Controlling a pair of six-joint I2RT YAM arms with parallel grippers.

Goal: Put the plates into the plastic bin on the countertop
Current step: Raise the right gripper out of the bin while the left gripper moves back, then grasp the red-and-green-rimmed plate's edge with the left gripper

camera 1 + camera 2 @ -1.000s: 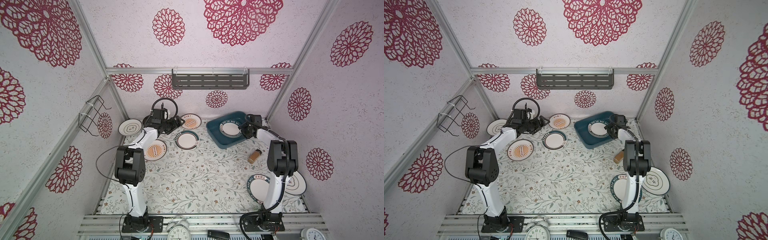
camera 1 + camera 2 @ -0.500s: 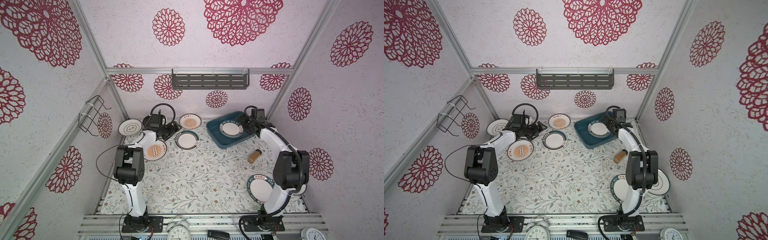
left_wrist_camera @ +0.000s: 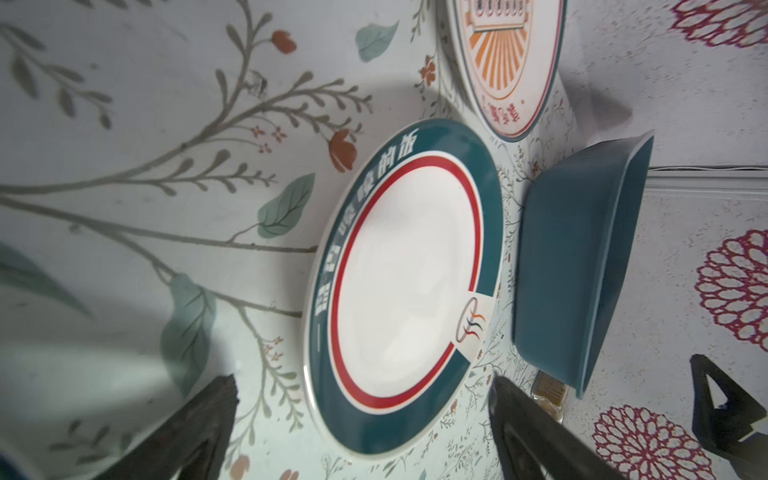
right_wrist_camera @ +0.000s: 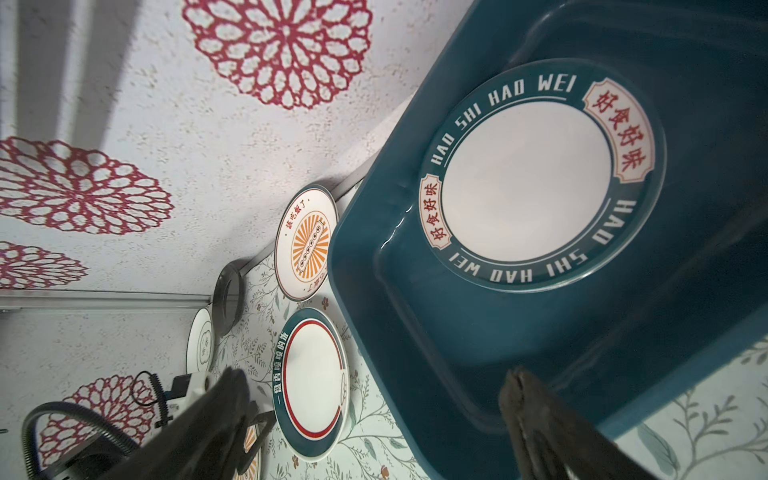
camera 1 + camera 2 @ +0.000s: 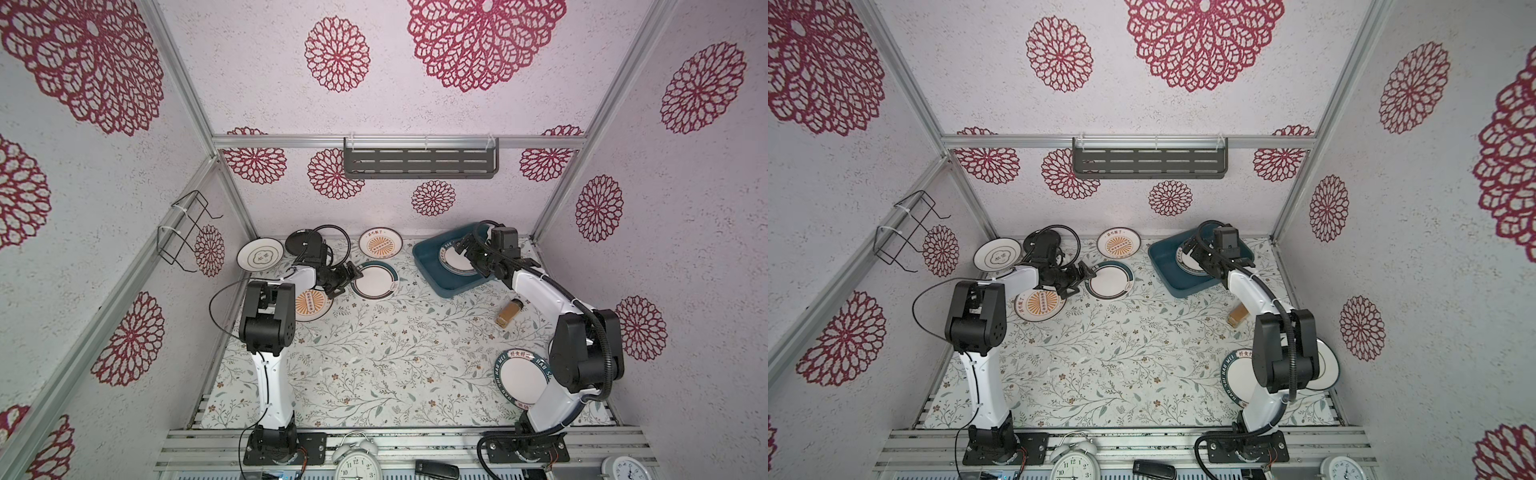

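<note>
Teal bin [image 5: 424, 262] on bench [image 5: 374, 353], rear right, holds one lettered-rim plate [image 5: 451, 262] flat; red-ringed teal plate [image 5: 375, 281] lies flat near its left.

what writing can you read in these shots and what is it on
"HAO SHI HAO WEI": printed twice round the rim of the plate lying in the bin.
"好食好味": in two red-lettered panels on that same rim.
White Chinese lettering on the teal-rimmed plate: too blurred to read surely.
Red Chinese characters on the sunburst plate: too small.
Numerals on the clock: too small.
</note>
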